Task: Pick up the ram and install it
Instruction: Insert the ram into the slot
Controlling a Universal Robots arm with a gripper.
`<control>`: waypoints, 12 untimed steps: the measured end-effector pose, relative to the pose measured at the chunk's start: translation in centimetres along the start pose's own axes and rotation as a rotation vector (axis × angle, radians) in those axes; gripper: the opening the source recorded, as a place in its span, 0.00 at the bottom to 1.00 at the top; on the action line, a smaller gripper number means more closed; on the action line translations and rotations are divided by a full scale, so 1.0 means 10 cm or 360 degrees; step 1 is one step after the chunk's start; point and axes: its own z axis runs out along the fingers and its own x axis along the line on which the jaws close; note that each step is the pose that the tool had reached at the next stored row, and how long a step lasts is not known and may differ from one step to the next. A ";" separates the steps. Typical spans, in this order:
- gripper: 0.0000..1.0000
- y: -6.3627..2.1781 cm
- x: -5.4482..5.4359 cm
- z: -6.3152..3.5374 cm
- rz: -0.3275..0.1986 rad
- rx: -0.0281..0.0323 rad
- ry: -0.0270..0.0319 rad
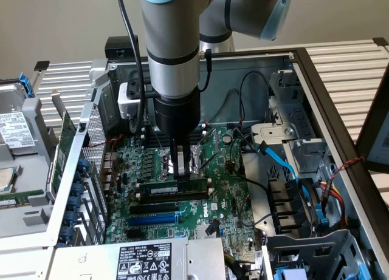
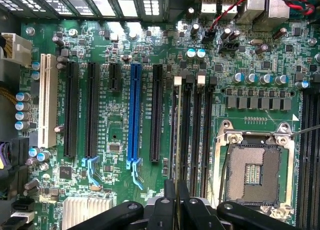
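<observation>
The ram (image 1: 173,187), a thin green stick with a white label, stands on its long edge just above the black memory slots (image 1: 173,198) of the motherboard. My gripper (image 1: 176,169) comes straight down onto its top edge, shut on it. In the wrist view the ram (image 2: 176,140) is seen edge-on as a thin line running out from my gripper (image 2: 176,197). It lies along the memory slot (image 2: 178,115) nearest the long black card slot. I cannot tell whether it is seated in the slot.
The CPU socket (image 2: 252,175) lies just past the memory slots (image 2: 200,135), and a long blue slot (image 2: 134,115) on the other side. An upright green expansion card (image 1: 65,143) stands at the exterior view's left. Blue cables (image 1: 282,164) and drive cages crowd the right, with a power supply (image 1: 146,260) in front.
</observation>
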 end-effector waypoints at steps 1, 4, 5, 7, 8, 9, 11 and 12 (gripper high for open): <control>0.13 0.006 0.00 0.000 0.0000 0.00002 -0.00002; 0.13 0.013 0.00 0.001 0.0000 0.00006 -0.00017; 0.13 0.013 0.00 0.003 0.0000 0.00009 -0.00023; 0.13 0.017 0.00 0.009 0.0000 0.00024 -0.00036; 0.13 0.017 0.00 0.013 0.0000 0.00027 -0.00039; 0.13 0.018 0.00 0.016 0.0000 0.00032 -0.00043; 0.13 0.020 0.00 0.024 0.0000 0.00043 -0.00054; 0.13 0.022 0.00 0.031 0.0000 0.00049 -0.00060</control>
